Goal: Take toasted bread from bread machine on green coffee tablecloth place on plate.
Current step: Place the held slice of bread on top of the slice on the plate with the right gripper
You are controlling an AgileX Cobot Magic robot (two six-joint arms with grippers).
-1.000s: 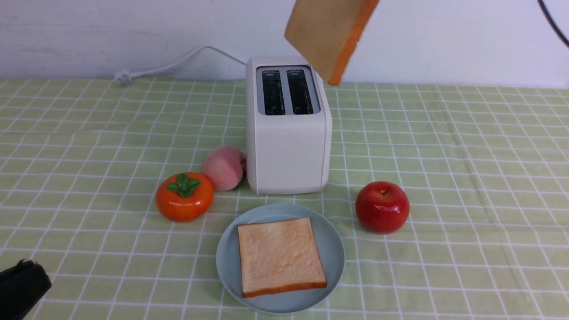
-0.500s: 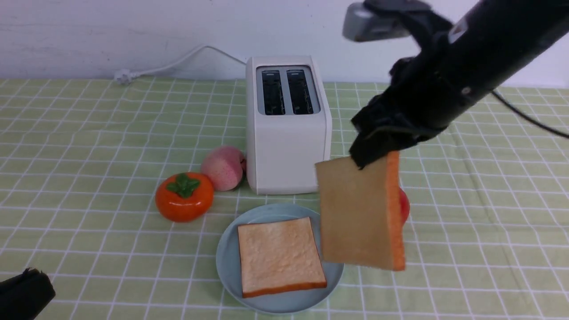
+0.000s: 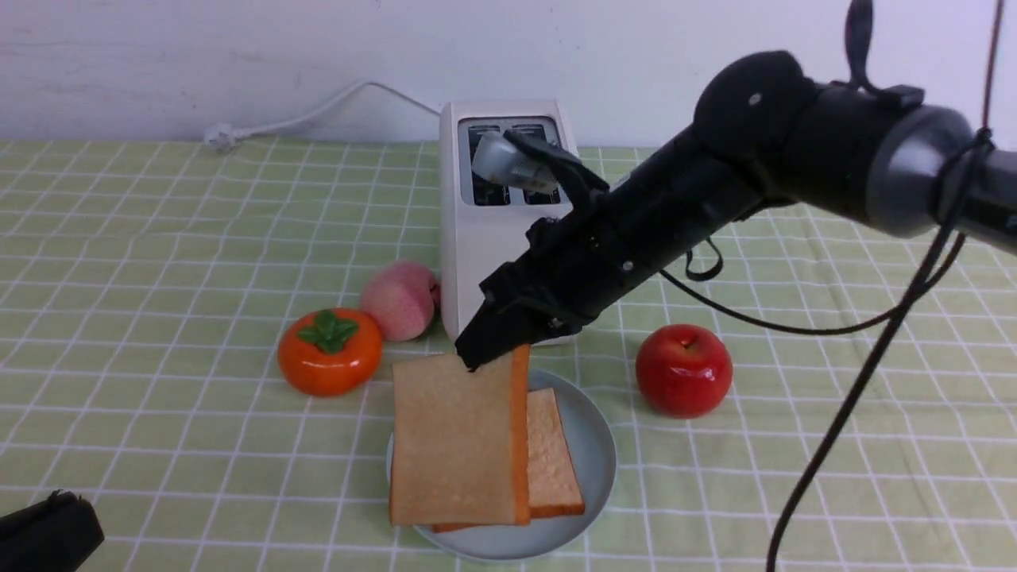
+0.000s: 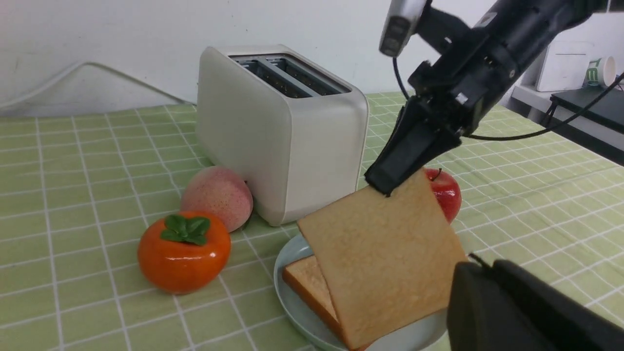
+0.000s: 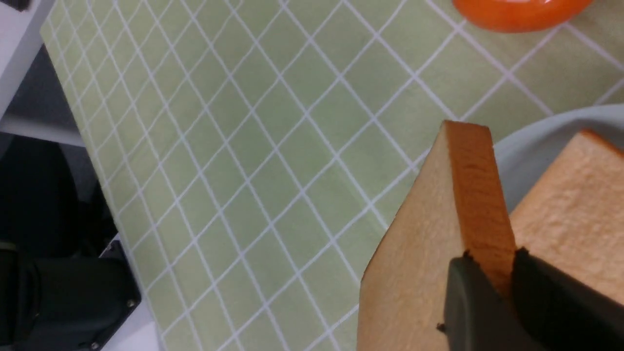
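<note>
Front: swung in from 3 o'clock, now dangling toast slice (image 3: 453, 445) over plate (image 3: 594, 453) at 6 o'clock of bread machine (image 3: 508, 270), top edge pinched tight in right gripper (image 3: 493, 353), half hiding flat slice (image 3: 552, 465). Left gripper (image 3: 44, 540) closed, at 8 o'clock. Left wrist: tilted over flat slice. Right wrist: clamped on orange crust.

Right fingers (image 4: 400, 155) pinch tilted toast's top edge over plate (image 4: 286, 254), second slice (image 4: 306, 283).
</note>
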